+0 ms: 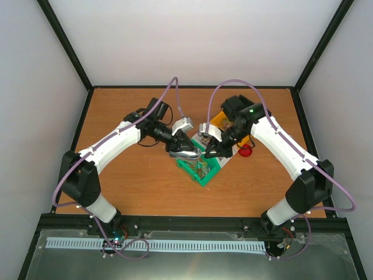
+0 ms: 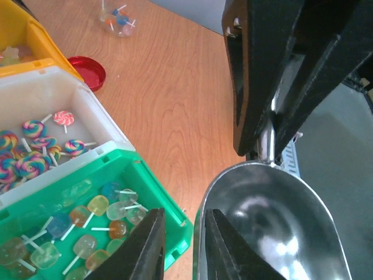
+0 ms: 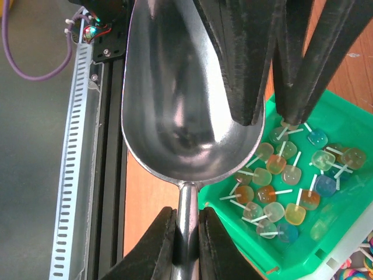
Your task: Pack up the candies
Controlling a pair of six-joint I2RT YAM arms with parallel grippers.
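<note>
Nearest runs the slotted rail point(image 3: 70, 175) along the counter's point(image 2: 192, 87) near edge. Well beyond it hangs the silver scoop point(image 3: 180, 93), its bowl empty and lying to the left, its handle to the right. The right claw point(image 3: 186, 219) is clamped tight on that handle. The left claw point(image 2: 185, 216) stands apart, straddling the bowl's far rim, with one finger inside the bowl and the other over the green bin point(image 2: 157, 186). I cannot tell whether either finger touches the metal.

The candies point(image 3: 274, 195) lie in a loose single layer in the green bin, below the scoop and to its near side. More sit in the white bin point(image 2: 102, 114) behind it. The yellow bin point(image 2: 44, 41) follows, with a red lid point(image 2: 87, 71) close beside it on the counter. A few loose candies point(image 2: 116, 17) lie well apart, farther on.

The step in hand looks like steadying the scoop with the left claw while the right shifts its grip. It would go best if the left claw closed on the rim first. The right could then regrip and, once the left lets go, tip the bowl's lip down and slide it low along the bin floor, gathering the candies rather than shoving them against the wall.

The bin's rim is the edge to mind, since a catch there could drag the bin. Open counter lies to the left and near side, while the two claws crowd each other closely. Where the candies are to go is not shown.
</note>
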